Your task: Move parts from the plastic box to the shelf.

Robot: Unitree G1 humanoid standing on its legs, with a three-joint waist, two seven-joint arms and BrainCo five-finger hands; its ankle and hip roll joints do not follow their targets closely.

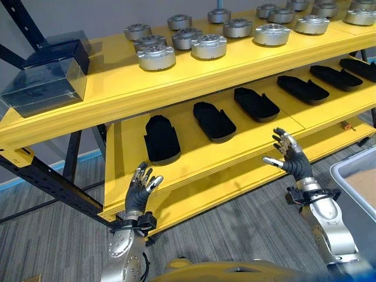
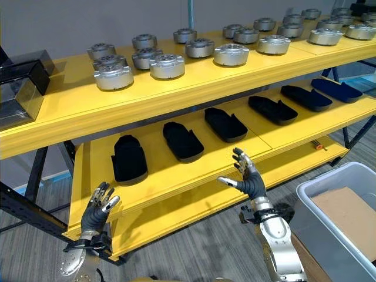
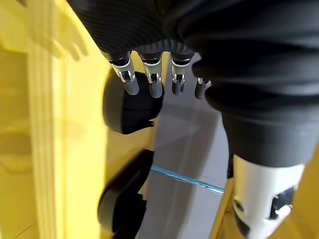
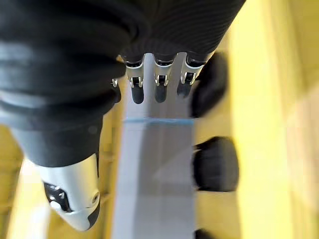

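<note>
- The pale grey plastic box (image 2: 338,202) with thin upright walls sits on the floor at the robot's right, cut off by the picture's edge; a flat brown cardboard sheet (image 2: 346,214) covers what shows of its inside, so no parts can be made out in it.
- The yellow metal shelf (image 2: 176,88) stands ahead of both hands, with smooth painted boards on a black perforated steel frame (image 1: 53,182); its far ends run out of view.
- On the top board (image 2: 59,108) stand round silver metal parts (image 2: 167,66), squat and cap-like with ribbed rims and small bolt heads; those at the back are partly cut off.
- On the middle board (image 2: 153,170) lie black matte elongated parts (image 2: 183,141) in a slanting row, rounded at one end and well apart from each other.
- At the top board's left end sit dark rectangular boxes (image 1: 47,88), one behind the other; their contents are too dim to tell.
- The left hand (image 1: 141,187) is raised, palm toward the front edge of the lower board, fingers loosely spread and slightly bent, holding nothing.
- The right hand (image 2: 249,179) is lifted just before the middle board's edge, fingers fanned upward and the thumb out to the side, empty as well.
- In the wrist views the black parts past the fingertips are blurred.
- Grey striped carpet floor (image 2: 200,247) lies under the shelf.
</note>
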